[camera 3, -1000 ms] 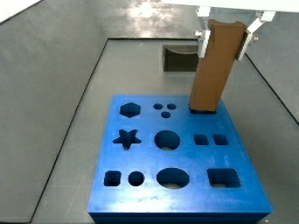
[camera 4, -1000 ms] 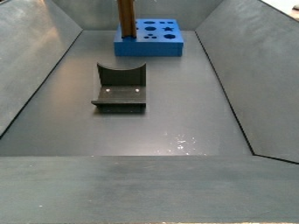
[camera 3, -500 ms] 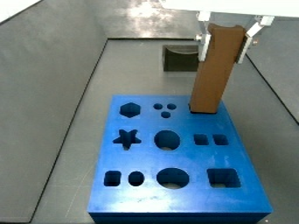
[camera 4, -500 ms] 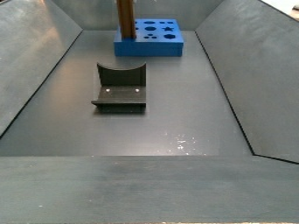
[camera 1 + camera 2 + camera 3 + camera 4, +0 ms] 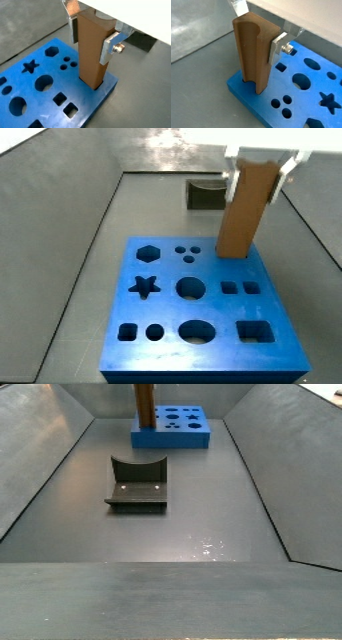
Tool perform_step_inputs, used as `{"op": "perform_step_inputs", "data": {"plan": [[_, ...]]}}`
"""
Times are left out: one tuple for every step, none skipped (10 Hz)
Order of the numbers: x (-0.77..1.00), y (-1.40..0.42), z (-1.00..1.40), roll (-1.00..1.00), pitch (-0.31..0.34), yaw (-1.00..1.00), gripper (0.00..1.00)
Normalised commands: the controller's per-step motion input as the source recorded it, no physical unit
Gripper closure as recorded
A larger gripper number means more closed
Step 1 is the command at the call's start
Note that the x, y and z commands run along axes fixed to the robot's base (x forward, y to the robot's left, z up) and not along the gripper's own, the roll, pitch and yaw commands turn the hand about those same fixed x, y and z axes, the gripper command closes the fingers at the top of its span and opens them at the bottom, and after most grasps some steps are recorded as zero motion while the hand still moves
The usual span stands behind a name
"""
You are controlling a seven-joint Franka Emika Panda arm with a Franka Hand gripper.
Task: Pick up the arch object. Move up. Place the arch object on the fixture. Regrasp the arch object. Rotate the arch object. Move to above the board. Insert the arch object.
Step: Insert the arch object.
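The arch object (image 5: 90, 50) is an orange-brown block standing upright, and its lower end sits in a cut-out at a corner of the blue board (image 5: 40, 95). My gripper (image 5: 91, 37) is shut on its upper part, with one silver finger (image 5: 109, 47) pressed flat on its side. From another wrist angle the arch object (image 5: 251, 55) shows its curved groove, with the gripper (image 5: 254, 35) clamped near the top. In a side view the gripper (image 5: 261, 173) holds the arch object (image 5: 247, 213) over the board (image 5: 167, 308). The fixture (image 5: 205, 194) stands behind the board, apart from both.
Grey sloped walls enclose the floor on all sides. In a side view the fixture (image 5: 138, 484) lies mid-floor, with the board (image 5: 181, 439) and the arch object (image 5: 142, 404) beyond it. The board has star, hexagon, round and square holes.
The arch object's top and the gripper sit slightly lower than a second ago, with the lower end a little deeper in the board's cut-out. The fixture has not moved.
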Motion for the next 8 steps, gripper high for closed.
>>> {"op": "perform_step_inputs", "data": {"plan": [[-0.07, -0.13, -0.25, 0.00, -0.029, 0.09, 1.00], [-0.01, -0.11, -0.30, 0.00, -0.043, 0.07, 1.00], [-0.08, -0.08, -0.43, 0.02, -0.081, 0.00, 1.00], [-0.06, -0.05, -0.53, 0.05, -0.080, 0.00, 1.00], [-0.01, -0.05, -0.62, 0.07, -0.069, 0.00, 1.00], [0.00, -0.05, -0.65, 0.08, -0.049, 0.00, 1.00], [-0.06, 0.00, 0.00, 0.00, -0.057, 0.00, 1.00], [0.00, 0.00, 0.00, 0.00, 0.000, 0.00, 1.00]]}}
